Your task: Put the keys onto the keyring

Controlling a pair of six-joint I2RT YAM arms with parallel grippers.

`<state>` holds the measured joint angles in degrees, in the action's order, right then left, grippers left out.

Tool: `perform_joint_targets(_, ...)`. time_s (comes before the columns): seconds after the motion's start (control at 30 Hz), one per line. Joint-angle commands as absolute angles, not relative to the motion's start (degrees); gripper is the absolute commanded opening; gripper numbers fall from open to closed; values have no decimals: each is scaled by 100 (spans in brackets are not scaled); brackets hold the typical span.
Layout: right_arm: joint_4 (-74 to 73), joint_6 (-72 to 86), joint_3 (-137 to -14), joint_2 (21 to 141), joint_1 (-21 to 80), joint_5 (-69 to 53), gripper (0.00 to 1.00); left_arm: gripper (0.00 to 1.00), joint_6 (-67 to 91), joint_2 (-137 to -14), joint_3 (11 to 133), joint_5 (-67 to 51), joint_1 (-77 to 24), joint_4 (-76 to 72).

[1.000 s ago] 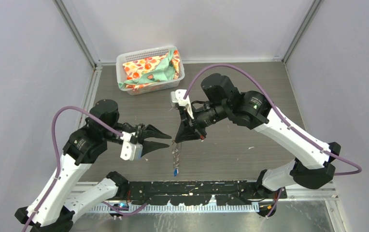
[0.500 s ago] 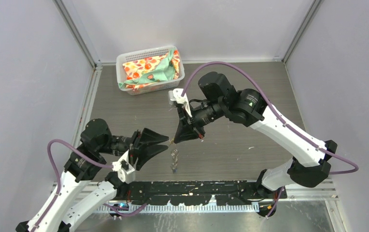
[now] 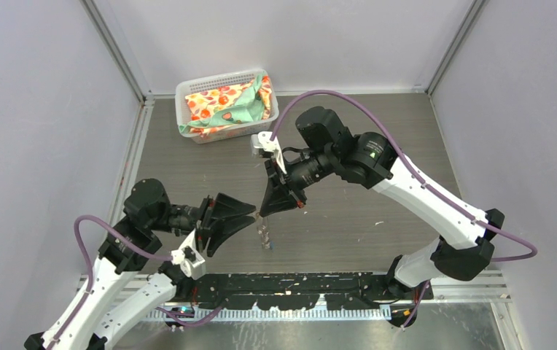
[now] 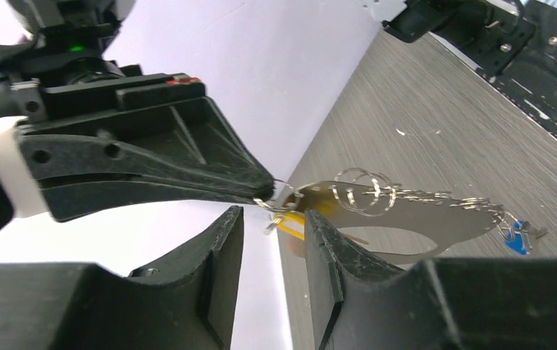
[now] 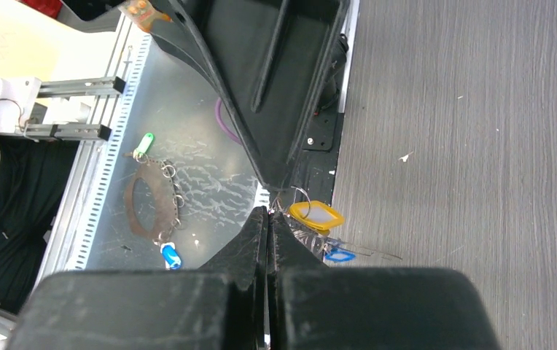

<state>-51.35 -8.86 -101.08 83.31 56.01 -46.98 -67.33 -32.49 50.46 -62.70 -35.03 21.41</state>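
- Right tool (image 3: 262, 212) points mostly sideways, tilted a little down, jaws pressed tight together on the small wire loop at the top end of the keyring (image 3: 264, 232).
- The keyring dangles from that pinch over the middle of the tabletop (image 3: 378, 146), toward the near edge. Can't tell whether its low end touches the surface.
- Yellow key (image 4: 291, 223) sits right by the pinched end, and the blue key (image 4: 512, 238) is down at the far end.
- Left tool (image 3: 252, 216) is partly open and grips nothing. Its tips are just beside the keyring's top end.
- A basket (image 3: 182, 102) holding a patterned cloth (image 3: 224, 102) stands by the far edge, toward the left corner.
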Motion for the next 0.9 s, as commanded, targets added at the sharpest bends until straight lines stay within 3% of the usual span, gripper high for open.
perform_joint_targets(0.0,-4784,-735,-10336,8331,5574,-4982,1,38,-8058,-3389,5295,-6381,-3524,3290)
perform_joint_targets(0.27,-4774,-712,-10342,8402,5574,-5027,1,36,-8319,-3395,5181,-6178,-3536,2976)
perform_joint_targets(0.43,-4743,-697,-10320,8411,5579,-5036,1,27,-8092,-3323,5090,-6188,-3547,2717)
perform_joint_targets(0.67,-4227,-447,-10010,8218,5570,-4734,1,3,-7919,-3237,4972,-6152,-3565,2425)
perform_joint_targets(0.87,-3122,98,-9225,7731,5572,-3847,1,1,-7684,-3215,4955,-6123,-3573,2336)
